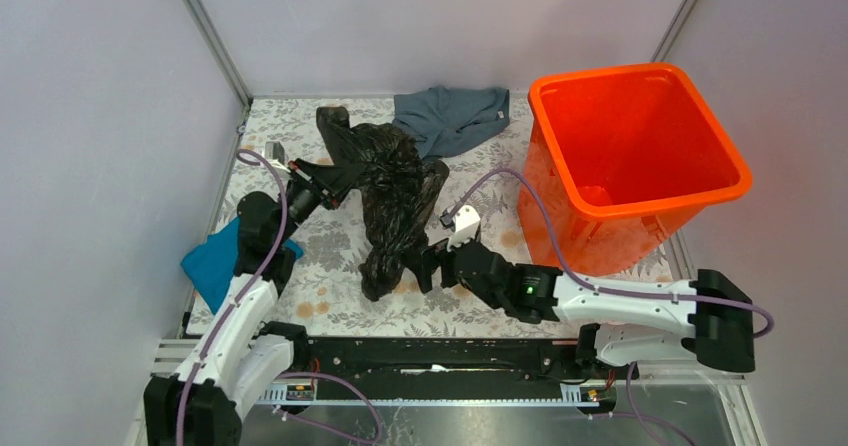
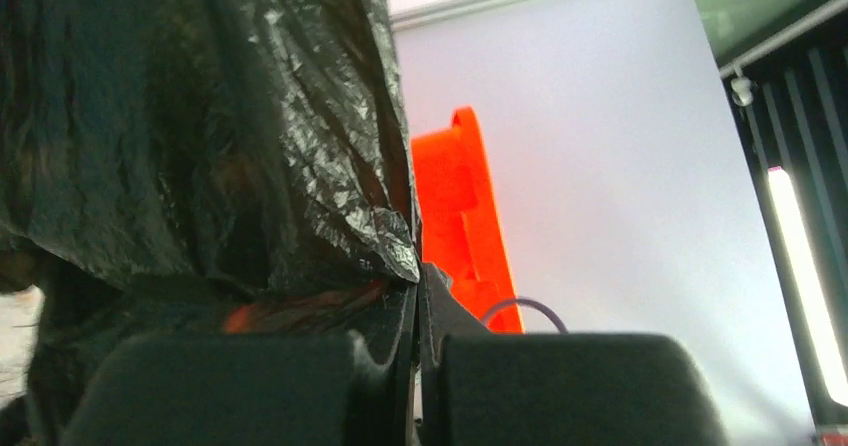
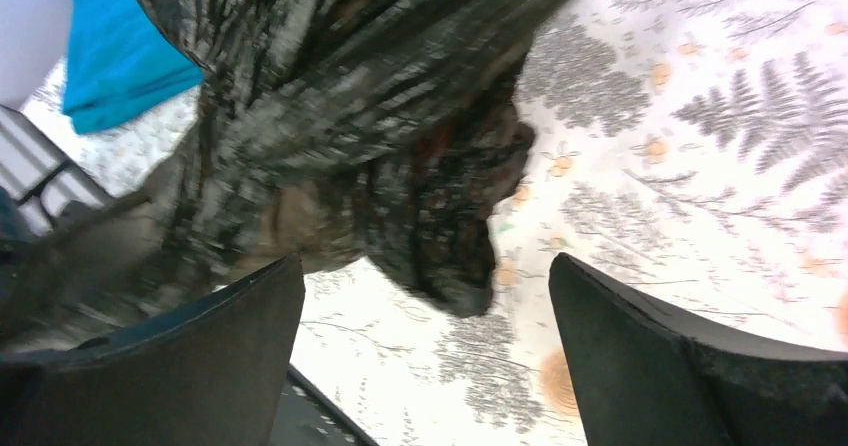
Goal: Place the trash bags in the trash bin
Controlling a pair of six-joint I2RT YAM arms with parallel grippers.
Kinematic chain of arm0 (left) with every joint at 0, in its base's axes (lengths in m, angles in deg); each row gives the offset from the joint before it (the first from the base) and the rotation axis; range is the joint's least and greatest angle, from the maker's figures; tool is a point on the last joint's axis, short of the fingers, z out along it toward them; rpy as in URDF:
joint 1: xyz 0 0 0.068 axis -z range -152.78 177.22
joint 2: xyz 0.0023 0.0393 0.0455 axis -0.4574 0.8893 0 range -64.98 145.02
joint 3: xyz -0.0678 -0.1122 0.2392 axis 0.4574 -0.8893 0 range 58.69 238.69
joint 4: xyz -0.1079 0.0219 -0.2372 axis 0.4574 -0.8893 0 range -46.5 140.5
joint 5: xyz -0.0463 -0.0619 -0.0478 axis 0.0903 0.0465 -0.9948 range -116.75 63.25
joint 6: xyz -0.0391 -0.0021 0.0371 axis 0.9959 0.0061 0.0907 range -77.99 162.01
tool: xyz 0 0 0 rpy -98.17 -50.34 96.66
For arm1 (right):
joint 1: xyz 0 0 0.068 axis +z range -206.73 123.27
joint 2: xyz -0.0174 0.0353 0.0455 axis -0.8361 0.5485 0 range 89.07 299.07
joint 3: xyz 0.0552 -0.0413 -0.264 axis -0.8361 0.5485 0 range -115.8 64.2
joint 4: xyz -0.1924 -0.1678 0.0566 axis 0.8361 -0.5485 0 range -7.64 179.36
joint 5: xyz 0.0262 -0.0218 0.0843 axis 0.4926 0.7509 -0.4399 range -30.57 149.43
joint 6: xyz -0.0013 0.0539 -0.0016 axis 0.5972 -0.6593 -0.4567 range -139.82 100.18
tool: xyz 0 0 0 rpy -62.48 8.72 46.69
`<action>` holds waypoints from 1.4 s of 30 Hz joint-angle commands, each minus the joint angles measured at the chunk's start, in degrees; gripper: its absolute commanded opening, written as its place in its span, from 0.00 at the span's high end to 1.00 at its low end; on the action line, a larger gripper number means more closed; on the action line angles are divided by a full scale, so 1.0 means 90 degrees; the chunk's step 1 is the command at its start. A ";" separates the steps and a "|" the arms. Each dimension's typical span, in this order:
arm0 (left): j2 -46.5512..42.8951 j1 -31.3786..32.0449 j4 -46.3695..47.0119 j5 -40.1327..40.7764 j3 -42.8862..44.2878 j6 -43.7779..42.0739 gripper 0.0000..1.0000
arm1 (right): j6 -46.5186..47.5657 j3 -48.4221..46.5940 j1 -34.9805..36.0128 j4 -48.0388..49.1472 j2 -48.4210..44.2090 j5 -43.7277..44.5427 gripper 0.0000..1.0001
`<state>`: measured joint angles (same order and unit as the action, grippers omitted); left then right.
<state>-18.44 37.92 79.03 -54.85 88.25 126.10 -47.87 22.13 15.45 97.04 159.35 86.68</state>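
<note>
Pale walls are seen around a table (image 1: 330,301) covered in a fern-and-flower print. Left of its middle, the left gripper (image 1: 322,184) is closed tight on an upper fold of the trash bag (image 1: 392,191); in the left wrist view the crinkled black film is bunched right at the pinched fingertips. The right gripper (image 1: 428,266) is spread wide, its 2 fingers (image 3: 620,346) set on either side of the bag's lower end, with no contact visible. The bag is stretched from the left grip down toward the near edge of the table, outside the trash bin (image 1: 600,231), which is stood upright at the right. 1 grey-blue cloth (image 1: 450,116) is laid just behind the bag, and 1 teal cloth (image 1: 208,264) is laid beside the left arm.
</note>
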 commanded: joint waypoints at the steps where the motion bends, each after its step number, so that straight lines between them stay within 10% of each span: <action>1: 0.0515 -0.0993 -0.0022 -0.1059 -0.0102 0.0142 1.00 | 0.1001 0.0247 -0.0119 -0.0621 -0.0485 0.0601 0.00; 10: 0.1427 -0.2111 -0.3804 -0.1139 0.0880 -0.3876 0.03 | 0.1269 -0.0252 -0.0920 -0.1197 0.0260 -0.1346 0.00; 16: -0.0387 -0.1784 -0.6019 -0.0113 0.1485 -0.4884 0.01 | 0.1308 -0.0448 -0.1177 -0.0297 0.0950 -0.2954 0.00; 23: -0.0881 0.0448 -0.7104 0.1921 0.1354 -0.4670 0.01 | 0.0874 -0.0640 -0.1458 0.0963 0.1800 -0.4225 0.00; 35: -0.0246 0.2309 -0.7048 0.3165 0.0853 -0.3532 0.09 | 0.1238 -0.0684 -0.1529 0.2088 0.2499 -0.3551 0.01; 42: 0.0027 0.2454 -0.6643 0.2783 0.0567 -0.3457 0.11 | 0.0901 -0.0638 -0.1532 0.1605 0.2090 -0.3131 0.86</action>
<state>-18.87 59.27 15.51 -29.19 93.50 93.80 -37.79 15.42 2.01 110.51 182.85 54.46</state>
